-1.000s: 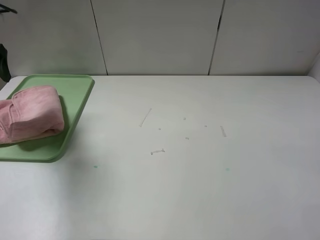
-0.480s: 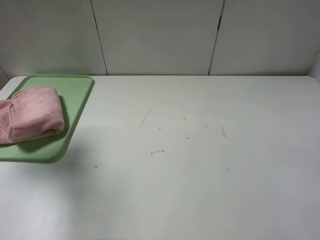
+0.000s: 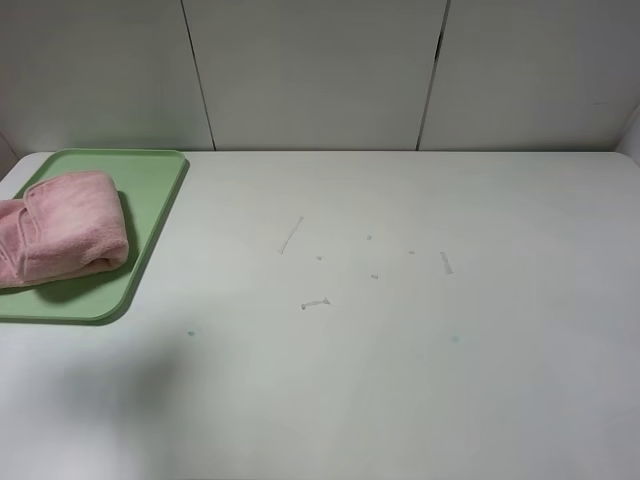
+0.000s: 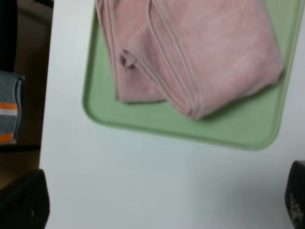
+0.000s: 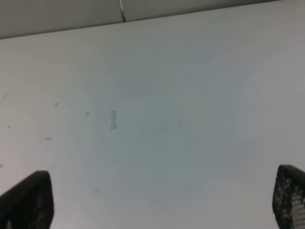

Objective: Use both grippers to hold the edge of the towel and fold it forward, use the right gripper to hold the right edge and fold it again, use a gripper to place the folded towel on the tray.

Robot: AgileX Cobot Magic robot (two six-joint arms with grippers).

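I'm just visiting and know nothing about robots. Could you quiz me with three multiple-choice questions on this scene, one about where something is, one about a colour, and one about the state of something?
1. Where does the pink towel lie?
A. In the middle of the table
B. On the tray at the table's far left
C. Hanging off the table's right edge

2. What colour is the tray?
A. Light green
B. Blue
C. Red

3. How is the left gripper?
A. Shut on the towel
B. Shut on the tray's rim
C. Open, holding nothing

Answers:
1. B, the high view shows the towel resting inside the tray, at the left of the white table.
2. A, its bare rim shows pale green in both views.
3. C, the left wrist view shows its fingertips wide apart over bare table, clear of the towel.
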